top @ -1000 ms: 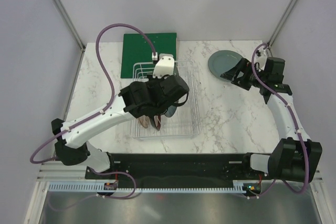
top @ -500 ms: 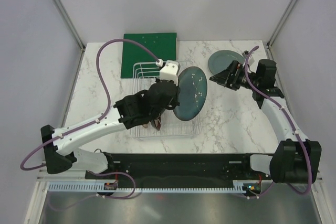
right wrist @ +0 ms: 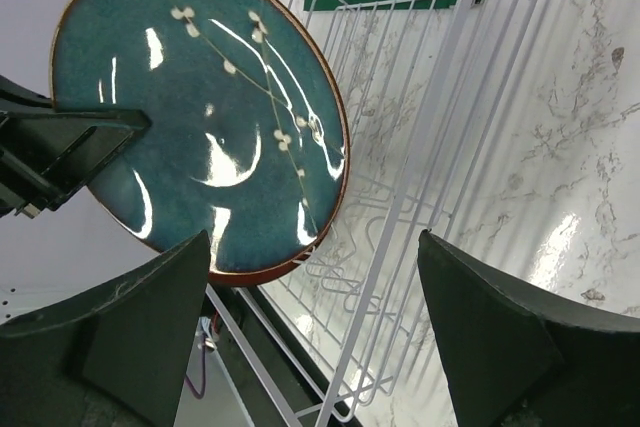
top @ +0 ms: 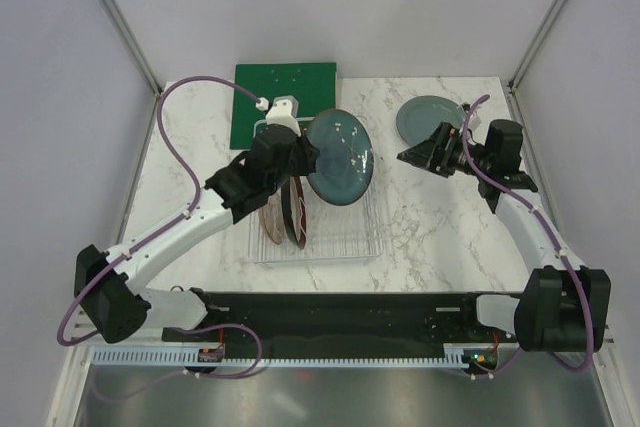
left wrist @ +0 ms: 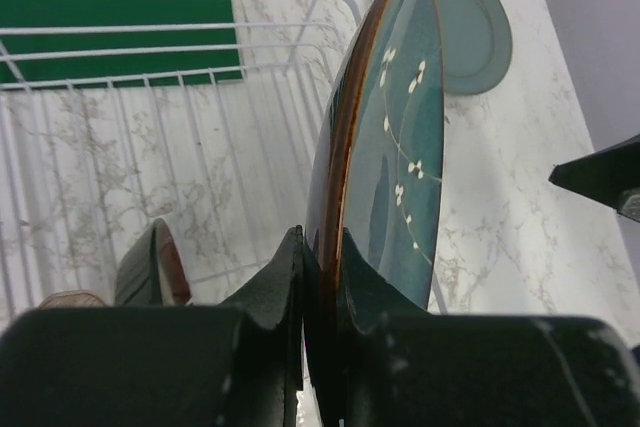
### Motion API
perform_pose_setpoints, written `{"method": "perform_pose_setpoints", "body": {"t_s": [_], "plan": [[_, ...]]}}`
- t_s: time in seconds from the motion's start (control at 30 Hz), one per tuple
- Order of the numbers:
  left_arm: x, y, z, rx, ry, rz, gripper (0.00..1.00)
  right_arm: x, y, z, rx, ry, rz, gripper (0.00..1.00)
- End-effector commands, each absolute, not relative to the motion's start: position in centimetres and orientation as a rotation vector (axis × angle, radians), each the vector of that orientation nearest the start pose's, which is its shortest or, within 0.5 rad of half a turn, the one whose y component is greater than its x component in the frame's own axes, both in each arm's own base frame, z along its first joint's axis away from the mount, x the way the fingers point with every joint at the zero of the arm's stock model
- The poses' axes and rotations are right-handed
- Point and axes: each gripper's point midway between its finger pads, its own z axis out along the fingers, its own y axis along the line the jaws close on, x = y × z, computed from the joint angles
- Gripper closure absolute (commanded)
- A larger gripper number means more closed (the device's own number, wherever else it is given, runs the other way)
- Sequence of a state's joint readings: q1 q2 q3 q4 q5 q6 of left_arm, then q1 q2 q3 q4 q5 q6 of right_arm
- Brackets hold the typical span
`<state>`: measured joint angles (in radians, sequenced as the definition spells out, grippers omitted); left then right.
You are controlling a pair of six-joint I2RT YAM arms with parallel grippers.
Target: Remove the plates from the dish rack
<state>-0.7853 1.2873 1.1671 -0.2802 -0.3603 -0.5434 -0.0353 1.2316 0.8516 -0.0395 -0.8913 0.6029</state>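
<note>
My left gripper (top: 304,152) is shut on the rim of the dark teal plate (top: 341,157), holding it upright above the back of the white wire dish rack (top: 345,232). In the left wrist view the jaws (left wrist: 322,247) pinch the plate's brown edge (left wrist: 385,147). Two plates still stand in the rack: a maroon-rimmed one (top: 298,212) and a brownish-pink one (top: 272,213). A pale grey-green plate (top: 428,117) lies flat on the table at the back right. My right gripper (top: 420,155) is open, just right of the rack, facing the teal plate (right wrist: 200,107) with nothing between its fingers.
A flat green board (top: 283,97) lies behind the rack at the back left. Grey walls close in the marble table (top: 430,227) on three sides. The left arm's purple cable (top: 185,162) loops over the table's left part.
The left arm has carried the teal plate down and back. The right gripper has moved left from the grey-green plate, towards the rack.
</note>
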Motion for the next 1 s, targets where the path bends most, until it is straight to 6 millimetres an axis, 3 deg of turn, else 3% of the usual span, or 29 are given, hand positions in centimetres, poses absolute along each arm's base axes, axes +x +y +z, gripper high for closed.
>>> {"method": "perform_pose_setpoints", "body": {"t_s": [0.0, 0.13, 0.37, 0.63, 0.8, 0.9, 0.93, 0.97], "plan": [[31.8, -30.1, 35.8, -0.053, 1.694, -1.005, 0.98, 32.7, 14.2, 23.5, -0.047, 1.97, 1.229, 0.09], [31.4, -31.7, 36.3, -0.021, 1.649, -1.198, 0.98, 32.7, 14.2, 22.8, -0.041, 1.981, 1.229, 0.09], [31.7, -32.2, 36.9, -0.029, 1.612, -1.321, 0.98, 33.0, 14.2, 21.3, -0.024, 2.012, 1.233, 0.09], [31.7, -33.3, 35.6, -0.046, 1.608, -1.455, 0.98, 33.0, 14.8, 21.7, -0.051, 1.955, 1.304, 0.16], [31.7, -33.9, 34.4, -0.052, 1.631, -1.49, 0.98, 32.8, 15.3, 22.4, -0.063, 1.903, 1.385, 0.36], [31.7, -34.0, 34.1, -0.049, 1.638, -1.493, 0.98, 32.7, 15.5, 22.1, -0.06, 1.897, 1.404, 0.53], [31.7, -34.0, 34.2, -0.05, 1.637, -1.495, 0.98, 32.6, 15.6, 22.2, -0.066, 1.892, 1.417, 0.65], [31.7, -34.0, 34.1, -0.048, 1.638, -1.492, 0.98, 32.5, 15.7, 22.2, -0.067, 1.89, 1.431, 0.7]]}}
